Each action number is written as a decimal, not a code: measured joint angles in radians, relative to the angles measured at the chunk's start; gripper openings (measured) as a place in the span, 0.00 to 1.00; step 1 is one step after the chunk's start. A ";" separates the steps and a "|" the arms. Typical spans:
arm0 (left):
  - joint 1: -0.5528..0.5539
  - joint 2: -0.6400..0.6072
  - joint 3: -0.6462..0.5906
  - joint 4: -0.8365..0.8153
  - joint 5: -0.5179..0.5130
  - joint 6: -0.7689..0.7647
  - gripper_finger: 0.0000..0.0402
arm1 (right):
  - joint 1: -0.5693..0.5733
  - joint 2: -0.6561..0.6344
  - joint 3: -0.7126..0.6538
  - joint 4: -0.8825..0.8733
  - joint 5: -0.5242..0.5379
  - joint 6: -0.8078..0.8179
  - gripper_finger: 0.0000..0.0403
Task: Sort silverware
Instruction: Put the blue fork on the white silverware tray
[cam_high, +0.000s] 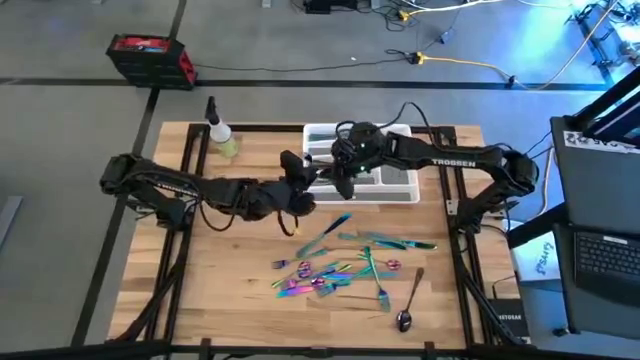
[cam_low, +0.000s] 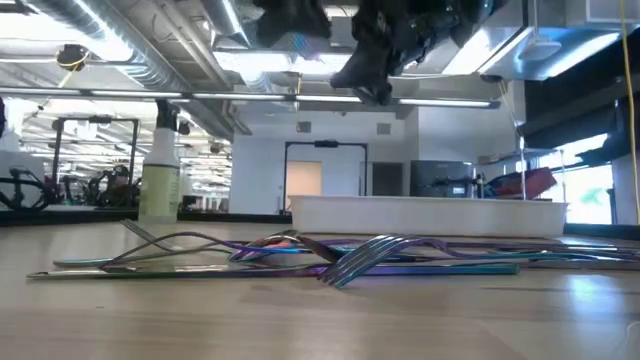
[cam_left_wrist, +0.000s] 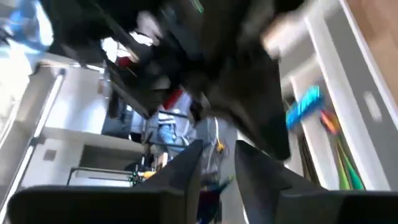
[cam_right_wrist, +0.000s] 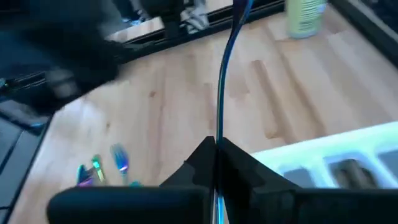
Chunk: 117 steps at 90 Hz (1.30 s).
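Both arms meet over the back half of the bench (cam_high: 240, 270), over the left end of the white tray (cam_high: 405, 190), which sits at about twelve o'clock from the middle of the bench top.

The right gripper (cam_right_wrist: 216, 146) hangs over the tray's left end. Its fingers (cam_right_wrist: 249, 168) are pressed together on a thin blue-tinted utensil (cam_right_wrist: 225, 81), whose handle sticks straight out ahead of them; which kind of utensil it is cannot be told. In the high view this gripper (cam_high: 343, 172) shows as a dark mass at the tray's near-left corner.

The left gripper (cam_high: 297, 185) is just beside it, at nine o'clock from the right one. Seen from its own wrist, the two fingers (cam_left_wrist: 186, 171) stand a narrow gap apart with something dark and coloured visible between them, and tray compartments with a few coloured pieces (cam_left_wrist: 323, 124) lie beyond.

The rest of the silverware (cam_high: 345, 265) lies in a loose heap on the wood at about five o'clock from the bench's middle, well apart from the tray. A darker spoon (cam_high: 408, 305) lies at the heap's right edge, its bowl toward the front. From bench height, forks (cam_low: 370, 258) overlap in the foreground with the tray (cam_low: 430, 212) behind them.

A spray bottle (cam_high: 221, 135) with yellowish liquid stands upright at about eleven o'clock, near the back-left corner.
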<state>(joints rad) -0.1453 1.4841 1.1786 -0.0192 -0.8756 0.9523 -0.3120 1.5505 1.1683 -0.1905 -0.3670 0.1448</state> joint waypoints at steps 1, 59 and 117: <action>0.000 0.000 0.000 0.012 -0.001 0.001 0.21 | -0.004 0.000 0.000 0.000 0.000 -0.001 0.00; 0.200 -0.024 -0.129 0.250 0.167 -0.864 0.37 | -0.213 -0.027 -0.412 0.875 0.049 0.386 0.00; 0.596 0.183 -0.144 0.492 1.092 -1.176 0.34 | -0.145 0.039 -0.590 1.160 0.936 0.760 0.00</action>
<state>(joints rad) 0.4508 1.6672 1.0344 0.4728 0.2168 -0.2234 -0.4570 1.5892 0.5788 0.9696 0.5693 0.9046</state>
